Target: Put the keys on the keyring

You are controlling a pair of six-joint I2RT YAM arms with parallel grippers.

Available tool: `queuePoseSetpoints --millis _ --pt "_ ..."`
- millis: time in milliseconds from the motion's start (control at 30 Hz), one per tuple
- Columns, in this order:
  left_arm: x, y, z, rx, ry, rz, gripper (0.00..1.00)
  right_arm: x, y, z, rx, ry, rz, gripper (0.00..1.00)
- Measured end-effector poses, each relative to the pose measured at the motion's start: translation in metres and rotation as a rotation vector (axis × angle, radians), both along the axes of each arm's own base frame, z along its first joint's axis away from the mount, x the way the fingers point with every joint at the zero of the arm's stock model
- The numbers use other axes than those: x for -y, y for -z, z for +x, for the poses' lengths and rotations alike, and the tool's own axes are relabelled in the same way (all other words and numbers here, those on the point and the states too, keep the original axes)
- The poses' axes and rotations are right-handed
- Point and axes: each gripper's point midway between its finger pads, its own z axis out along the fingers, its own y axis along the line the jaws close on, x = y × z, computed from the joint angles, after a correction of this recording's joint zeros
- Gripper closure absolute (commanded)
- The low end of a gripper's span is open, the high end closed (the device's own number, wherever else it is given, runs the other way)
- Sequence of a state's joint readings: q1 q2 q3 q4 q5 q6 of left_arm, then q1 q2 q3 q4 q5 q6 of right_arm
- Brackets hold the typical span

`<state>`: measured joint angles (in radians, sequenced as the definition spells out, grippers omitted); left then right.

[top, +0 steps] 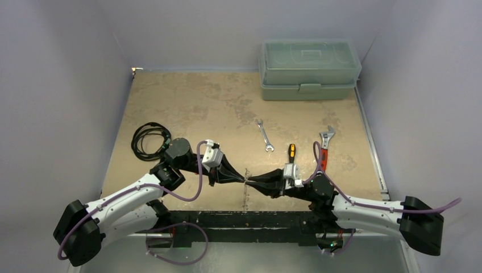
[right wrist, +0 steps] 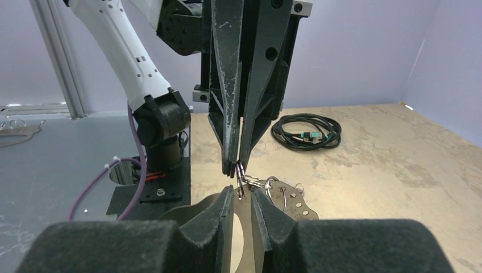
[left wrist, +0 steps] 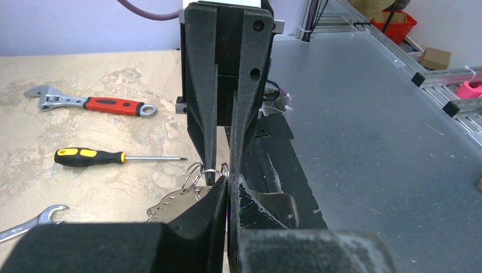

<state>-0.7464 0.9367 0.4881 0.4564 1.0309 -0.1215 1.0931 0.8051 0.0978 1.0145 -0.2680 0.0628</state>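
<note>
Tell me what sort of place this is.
Probably a robotics lab test cell: plain walls box in a tabletop, with workshop props laid out, a toolbox, an adjustable wrench and a screwdriver.

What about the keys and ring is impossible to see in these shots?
Top view: the keyring is too small to trace where the left gripper and right gripper meet.
Left wrist view: the metal plate with small rings is half hidden behind that gripper's own fingers.
Right wrist view: no keys to make out.
</note>
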Motion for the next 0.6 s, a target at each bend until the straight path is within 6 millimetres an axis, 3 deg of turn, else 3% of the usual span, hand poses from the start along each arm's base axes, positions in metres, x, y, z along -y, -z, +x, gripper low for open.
queuePoseSetpoints --millis 267,400,600 --pt "-0.0001 0.0028 -0.0012 -0.013 0.006 0.007 1.0 -0.0025 -0.004 -0.0012 0.015 -0.012 -0.004 0.89" --pt "-0.0004 0.004 -0.0018 -0.023 0.006 0.009 1.0 -0.0045 -0.0016 -0.0013 0.013 -0.018 -0.013 1.0" --pt "-0.0008 0.0059 -0.002 -0.03 0.005 0.013 1.0 -0.0072 0.0013 -0.0023 0.011 -0.031 -0.026 1.0"
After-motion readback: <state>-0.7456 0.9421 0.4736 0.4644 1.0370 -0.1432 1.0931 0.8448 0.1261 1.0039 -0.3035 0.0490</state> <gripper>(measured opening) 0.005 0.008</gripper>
